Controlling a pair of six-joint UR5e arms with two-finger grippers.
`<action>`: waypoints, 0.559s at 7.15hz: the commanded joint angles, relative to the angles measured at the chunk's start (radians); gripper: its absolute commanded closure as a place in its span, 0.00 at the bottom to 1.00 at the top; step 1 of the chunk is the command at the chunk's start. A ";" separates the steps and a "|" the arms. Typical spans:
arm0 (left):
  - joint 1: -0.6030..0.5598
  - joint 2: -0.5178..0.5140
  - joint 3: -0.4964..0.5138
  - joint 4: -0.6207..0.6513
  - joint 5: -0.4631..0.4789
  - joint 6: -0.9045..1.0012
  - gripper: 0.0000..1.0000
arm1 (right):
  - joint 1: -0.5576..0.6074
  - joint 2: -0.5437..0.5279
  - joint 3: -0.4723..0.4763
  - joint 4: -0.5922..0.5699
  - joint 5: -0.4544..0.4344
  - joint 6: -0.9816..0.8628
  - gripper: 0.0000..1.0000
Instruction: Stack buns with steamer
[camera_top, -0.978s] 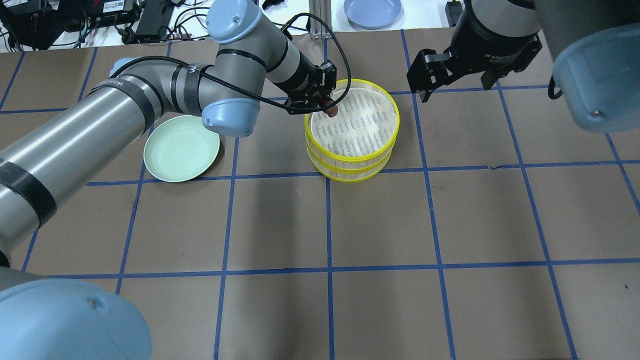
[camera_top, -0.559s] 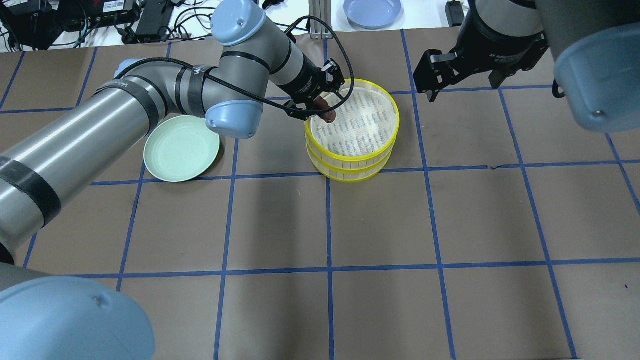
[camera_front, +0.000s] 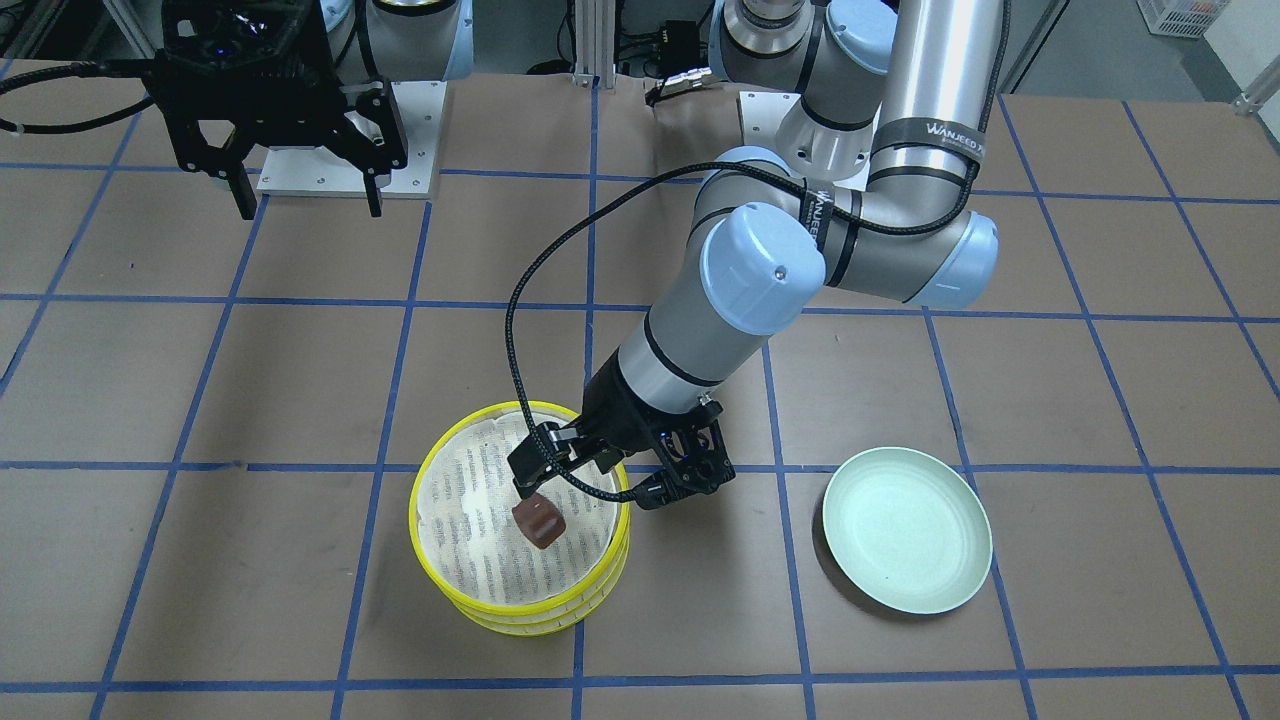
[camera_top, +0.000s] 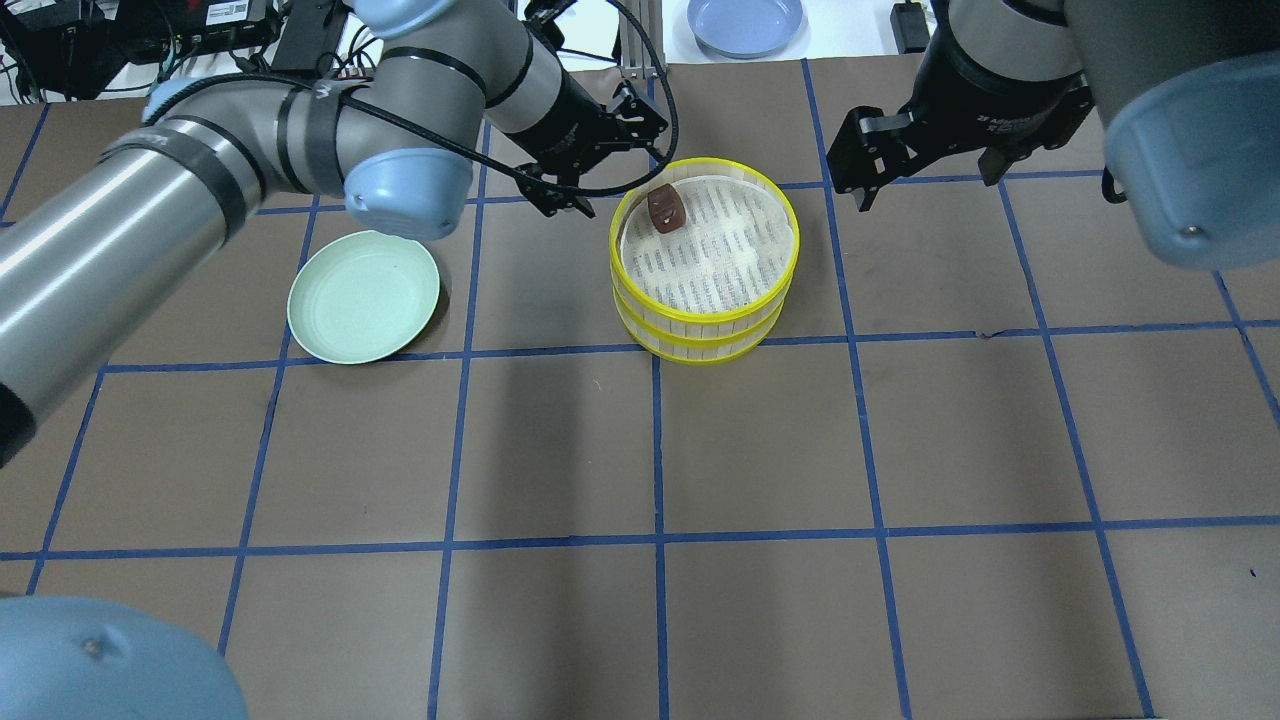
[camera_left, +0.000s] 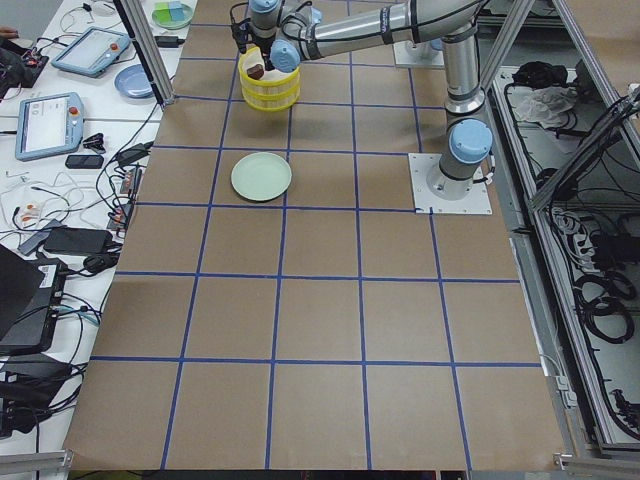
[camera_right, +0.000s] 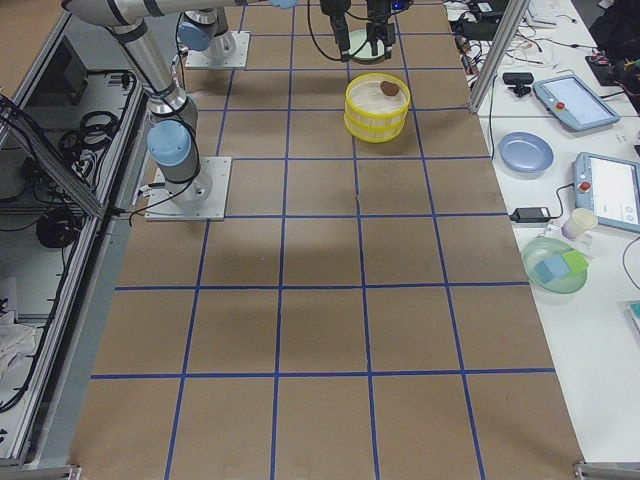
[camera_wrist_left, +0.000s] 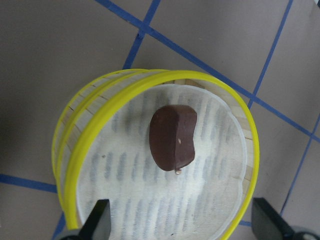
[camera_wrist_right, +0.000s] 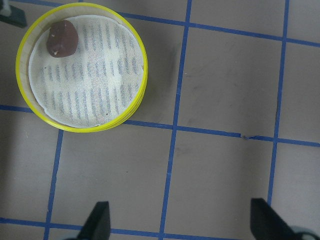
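The dark reddish-brown bun (camera_top: 665, 208) lies on the white liner of the top tier of the yellow steamer (camera_top: 705, 335), near its far-left rim. It also shows in the front view (camera_front: 537, 522) and both wrist views (camera_wrist_left: 173, 137) (camera_wrist_right: 61, 39). My left gripper (camera_top: 622, 167) (camera_front: 588, 492) is open and empty, just left of the steamer and above its rim. My right gripper (camera_top: 925, 180) (camera_front: 308, 205) is open and empty, raised to the right of the steamer. The cream-yellow bun is not in view.
An empty pale green plate (camera_top: 363, 296) sits left of the steamer. A blue plate (camera_top: 745, 22) lies beyond the table's far edge among cables. The brown table has a blue tape grid.
My left gripper has opened and let go of the brown bun, which now rests on the steamer liner. The left arm has drawn back to the left. The right gripper has barely moved.
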 joint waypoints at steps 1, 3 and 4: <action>0.151 0.082 0.015 -0.207 0.172 0.324 0.00 | 0.000 -0.001 0.001 -0.004 0.001 -0.004 0.00; 0.230 0.172 0.016 -0.362 0.282 0.499 0.00 | 0.000 0.001 0.001 -0.006 0.001 -0.001 0.00; 0.233 0.223 0.016 -0.422 0.387 0.555 0.00 | 0.000 0.001 0.001 -0.006 0.002 -0.001 0.00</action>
